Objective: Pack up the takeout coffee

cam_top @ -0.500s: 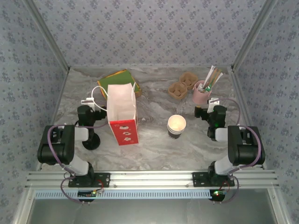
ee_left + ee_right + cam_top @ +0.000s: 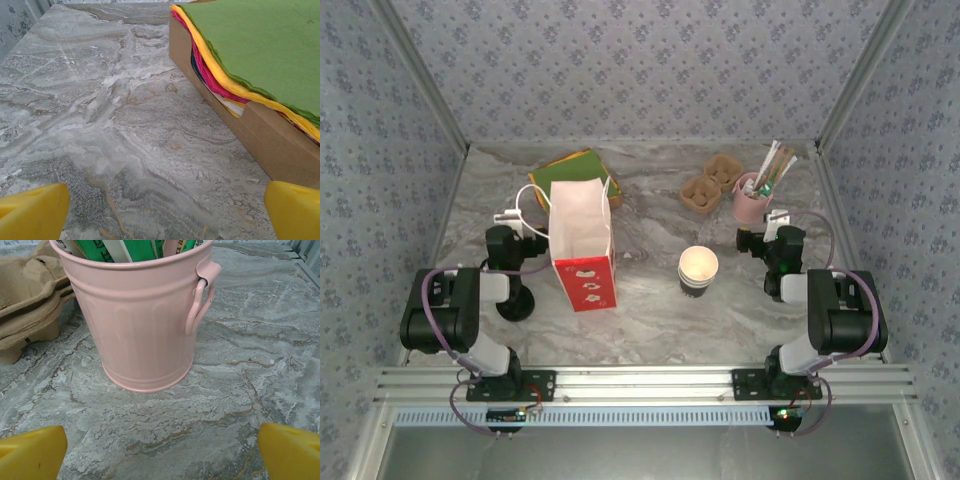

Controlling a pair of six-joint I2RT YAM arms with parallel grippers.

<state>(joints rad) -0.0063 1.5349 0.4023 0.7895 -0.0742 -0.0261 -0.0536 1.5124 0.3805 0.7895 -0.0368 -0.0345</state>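
The takeout coffee (image 2: 698, 270), a short paper cup with a white rim and dark ribbed sleeve, stands upright mid-table, to the right of the tall red-and-white paper bag (image 2: 582, 243). My left gripper (image 2: 513, 217) rests low just left of the bag, open, its yellow fingertips (image 2: 32, 212) wide apart over bare marble. On the right, my right gripper (image 2: 765, 222) is also open, yellow fingertips (image 2: 292, 450) spread, nothing between them, pointing at the pink bucket (image 2: 142, 315) close ahead. The coffee sits to the left of the right arm, apart from both grippers.
A cardboard tray of coloured napkins (image 2: 250, 65) lies behind the bag, right of my left gripper. Moulded cardboard cup carriers (image 2: 708, 183) sit at the back right beside the pink bucket of sticks and straws (image 2: 757, 196). The marble table (image 2: 650, 315) is walled on three sides.
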